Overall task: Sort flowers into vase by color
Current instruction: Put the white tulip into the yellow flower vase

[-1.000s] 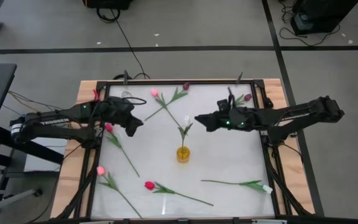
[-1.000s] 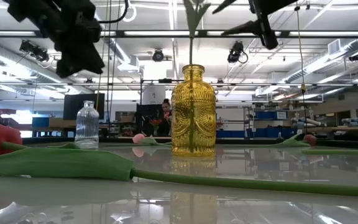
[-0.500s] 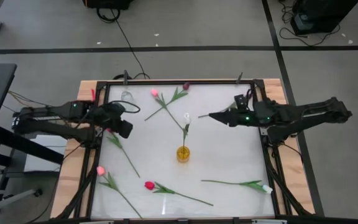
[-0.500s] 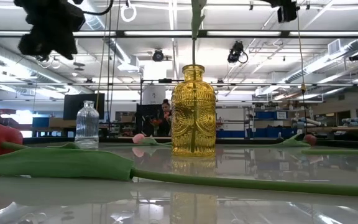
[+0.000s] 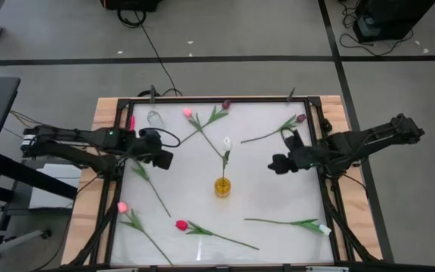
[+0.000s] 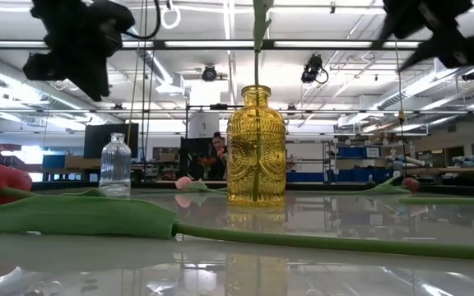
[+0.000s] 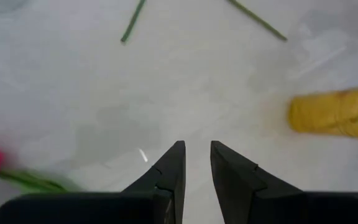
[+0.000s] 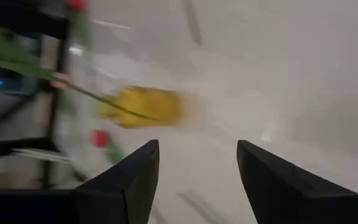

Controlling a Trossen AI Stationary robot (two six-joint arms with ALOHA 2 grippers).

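One white tulip (image 5: 226, 142) already stands in the yellow vase (image 5: 222, 187) at the middle of the white surface (image 5: 270, 193), while the other flowers lie scattered flat around it. The left end effector (image 5: 165, 158) hovers above the left side, its fingers (image 7: 166, 174) nearly closed with a thin gap and nothing between them; just beside it lies a pink tulip (image 5: 134, 155), stem slanting toward the near edge, but the white tulip lying at the near right looks to be the likeliest next pick. The right end effector (image 5: 276, 165) hangs to the right of the vase, fingers (image 8: 129, 177) spread wide and empty; a dark purple tulip (image 5: 300, 119) lies beyond it near the far right corner, stem running roughly crosswise. A clear glass vase (image 5: 154, 118) waits in the far left corner.
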